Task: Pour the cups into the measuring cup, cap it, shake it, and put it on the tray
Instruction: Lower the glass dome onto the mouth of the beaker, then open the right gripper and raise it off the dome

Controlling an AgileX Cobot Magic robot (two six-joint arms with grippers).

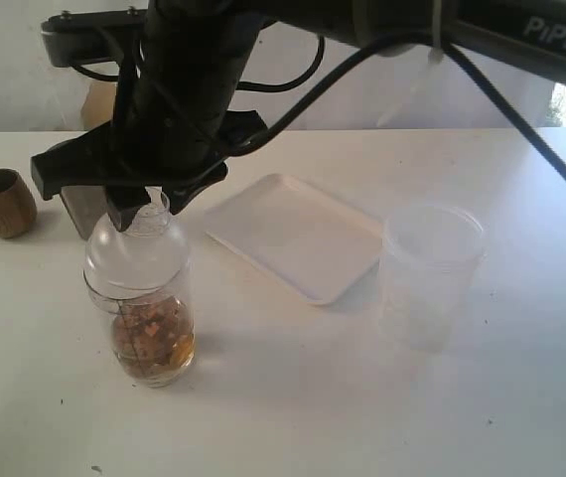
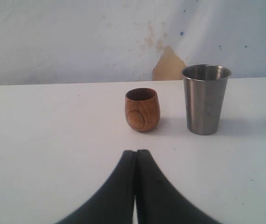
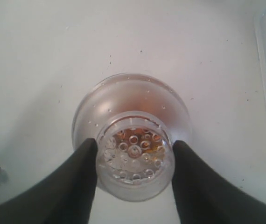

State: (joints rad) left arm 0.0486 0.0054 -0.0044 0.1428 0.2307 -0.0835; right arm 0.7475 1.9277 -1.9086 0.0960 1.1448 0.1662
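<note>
The white surface (image 1: 293, 407) is carrying all of the items, and a pale wall with a brownish peeling patch (image 2: 168, 65) is closing off the background in the left wrist view. The measuring cup (image 1: 149, 298) is standing upright on the surface near the left front of the exterior view, apart from the tray (image 1: 298, 238), which is lying flat and bare just to its right. Brown and amber pieces (image 1: 154, 345) are filling the bottom part of the measuring cup, and a clear domed cap (image 3: 133, 161) with a perforated top is sitting on its mouth. The right end effector (image 3: 134, 143) is reaching across from the right side and hanging directly above the measuring cup; its two black fingers (image 3: 79, 184) are standing partly apart and pressing on opposite sides of the cap's perforated neck, so it is gripping the cap. The left end effector (image 2: 135, 186) is holding its fingers fully together with nothing between them, and it is pointing at the two cups. The wooden cup (image 2: 142, 109) and the steel tumbler (image 2: 206, 99) are standing upright side by side near the wall, close together but not touching. In the exterior view the steel tumbler is showing only partly behind the right end effector. A wider frosted plastic tub (image 1: 432, 263) is standing upright just beside the tray's right corner.
</note>
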